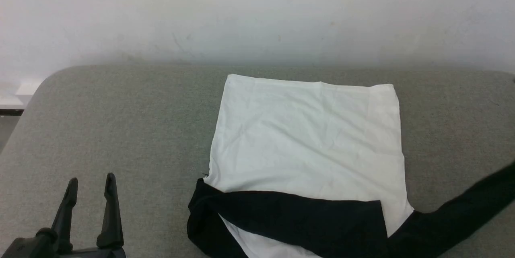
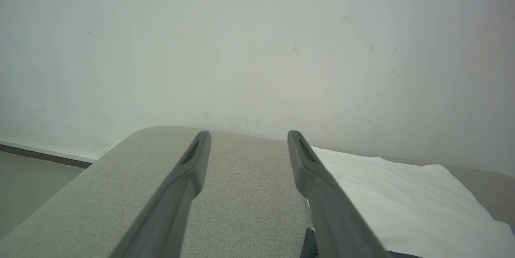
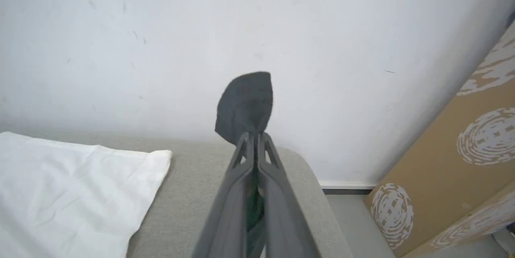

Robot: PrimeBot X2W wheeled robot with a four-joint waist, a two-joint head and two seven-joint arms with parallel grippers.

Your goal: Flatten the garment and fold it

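The thin white shirt with long black sleeves is lying flat on the grey fabric table, before a white wall. The right claw is pinching one black sleeve end; it should be laying it across the body smoothly. The left claw is hovering open, empty

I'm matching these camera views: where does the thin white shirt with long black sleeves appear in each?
Head view: white shirt with black sleeves, centre to lower right.
Left wrist view: lower right corner.
Right wrist view: white body lower left, black sleeve tip in the shut right gripper.
Shared landmark: the grey fabric surface.
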